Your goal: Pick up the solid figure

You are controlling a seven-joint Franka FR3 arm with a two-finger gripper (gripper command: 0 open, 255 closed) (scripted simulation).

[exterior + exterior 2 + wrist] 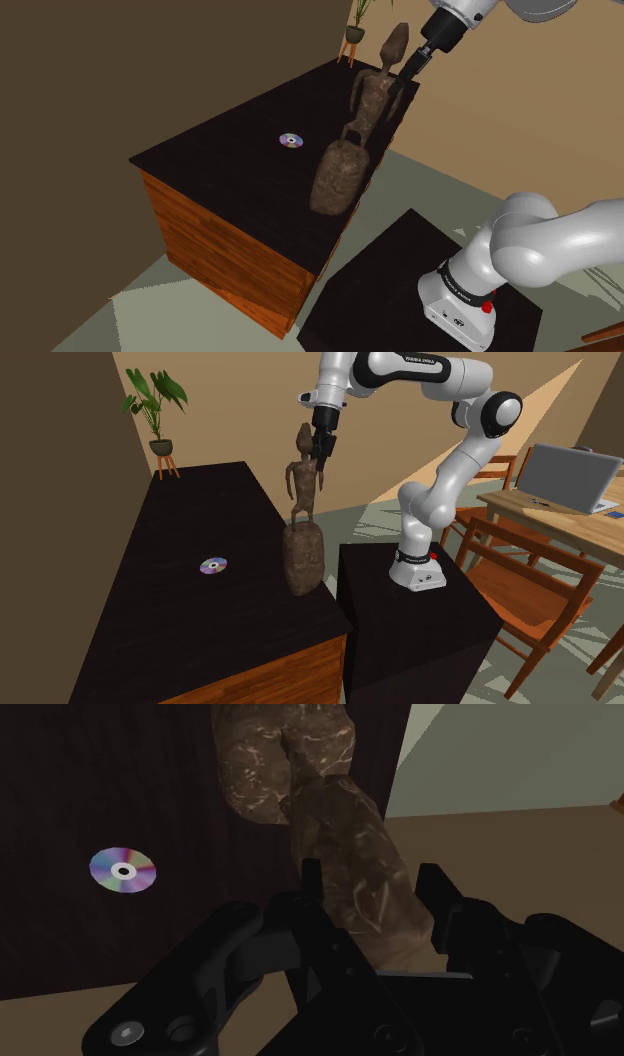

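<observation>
The brown figure (342, 172) stands upright on the dark desk (220, 150), close to the desk's right edge in the shoulder view. The claw (410, 70) is open at its upper part. A shiny disc (290, 140) lies apart on the figure's left.

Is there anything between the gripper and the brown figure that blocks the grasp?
Nothing visible does. The black gripper is right at the head of the tall brown carved figure; the small shiny disc lies apart on the dark tabletop.
</observation>
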